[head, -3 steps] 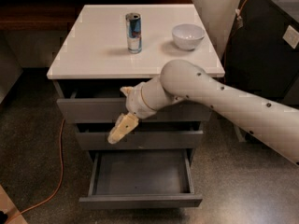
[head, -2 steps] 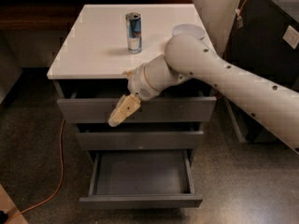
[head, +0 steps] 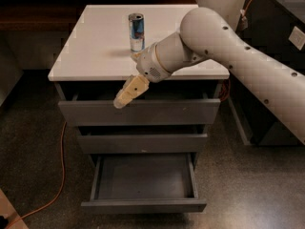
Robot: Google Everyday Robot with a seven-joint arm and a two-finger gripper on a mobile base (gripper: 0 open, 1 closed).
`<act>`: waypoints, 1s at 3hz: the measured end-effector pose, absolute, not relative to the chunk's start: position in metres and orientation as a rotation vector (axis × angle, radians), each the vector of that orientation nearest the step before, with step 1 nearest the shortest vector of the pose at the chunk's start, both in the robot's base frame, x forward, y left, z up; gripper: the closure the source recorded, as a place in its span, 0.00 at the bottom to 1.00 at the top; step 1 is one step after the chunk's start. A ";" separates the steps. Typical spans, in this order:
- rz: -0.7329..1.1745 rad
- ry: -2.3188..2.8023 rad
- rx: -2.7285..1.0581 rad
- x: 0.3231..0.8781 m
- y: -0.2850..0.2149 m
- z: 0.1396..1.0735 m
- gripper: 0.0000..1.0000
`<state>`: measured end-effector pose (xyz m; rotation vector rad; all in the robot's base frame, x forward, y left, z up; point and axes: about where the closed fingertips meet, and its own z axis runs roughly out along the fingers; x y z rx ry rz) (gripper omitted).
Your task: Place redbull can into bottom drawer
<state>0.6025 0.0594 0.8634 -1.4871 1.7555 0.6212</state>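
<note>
The redbull can (head: 136,31) stands upright on the white top of the drawer cabinet (head: 95,56), toward the back middle. The bottom drawer (head: 143,178) is pulled out, its grey inside bare. My gripper (head: 125,95) hangs in front of the top drawer's front, below and a little left of the can, apart from it and holding nothing. My white arm reaches in from the right and hides the back right of the cabinet top.
The top drawer (head: 139,111) and the middle drawer (head: 142,142) stand slightly ajar. An orange cable (head: 61,161) runs across the floor at the left. A dark cabinet (head: 281,42) stands at the right.
My arm has swung up. The gripper rose from the middle drawer's level to the top drawer's front. The arm now covers the white bowl.
</note>
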 end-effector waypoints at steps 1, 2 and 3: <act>0.647 1.773 -1.393 0.631 0.046 0.881 0.00; 0.656 1.798 -1.305 0.655 0.033 0.889 0.00; 0.674 1.811 -1.214 0.677 0.022 0.891 0.00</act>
